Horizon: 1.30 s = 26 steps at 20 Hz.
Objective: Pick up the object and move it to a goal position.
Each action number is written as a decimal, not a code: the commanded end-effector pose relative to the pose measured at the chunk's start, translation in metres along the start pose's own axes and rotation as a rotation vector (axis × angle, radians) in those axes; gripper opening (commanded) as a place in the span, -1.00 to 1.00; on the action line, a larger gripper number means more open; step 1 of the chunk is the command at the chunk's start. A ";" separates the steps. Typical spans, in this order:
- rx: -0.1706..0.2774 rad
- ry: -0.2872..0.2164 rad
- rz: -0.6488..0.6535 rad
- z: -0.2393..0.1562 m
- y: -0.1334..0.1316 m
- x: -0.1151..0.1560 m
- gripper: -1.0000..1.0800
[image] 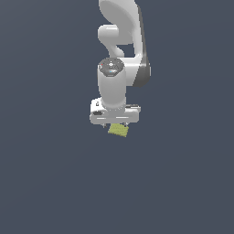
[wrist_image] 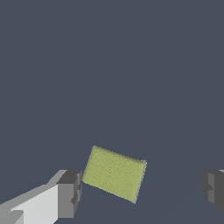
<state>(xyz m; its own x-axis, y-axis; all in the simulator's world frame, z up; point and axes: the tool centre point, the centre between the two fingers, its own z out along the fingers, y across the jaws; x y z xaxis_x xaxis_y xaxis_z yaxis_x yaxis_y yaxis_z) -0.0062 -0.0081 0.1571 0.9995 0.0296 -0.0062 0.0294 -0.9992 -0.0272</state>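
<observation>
Your gripper (wrist_image: 140, 192) is wide open and holds nothing, and the block (wrist_image: 114, 173) sits between its two fingers (wrist_image: 70, 192), near one and well apart from the other. In the exterior view the block (image: 119, 130) peeks out just under the white gripper (image: 114, 119). Watch out: the block is turned a bit crooked, so if you close now a finger may hit a corner first and spin or push it away, and if you are not low enough the fingers may slip off its top.
</observation>
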 end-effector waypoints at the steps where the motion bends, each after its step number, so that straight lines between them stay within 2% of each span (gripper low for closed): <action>1: -0.003 -0.001 -0.039 0.004 0.000 -0.002 0.92; 8: -0.014 -0.004 -0.202 0.018 0.001 -0.010 0.92; 26: -0.032 -0.014 -0.744 0.062 -0.004 -0.039 0.92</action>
<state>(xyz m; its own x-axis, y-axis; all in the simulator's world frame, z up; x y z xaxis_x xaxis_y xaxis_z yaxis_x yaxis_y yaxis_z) -0.0430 -0.0043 0.0985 0.7477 0.6639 -0.0098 0.6639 -0.7478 -0.0009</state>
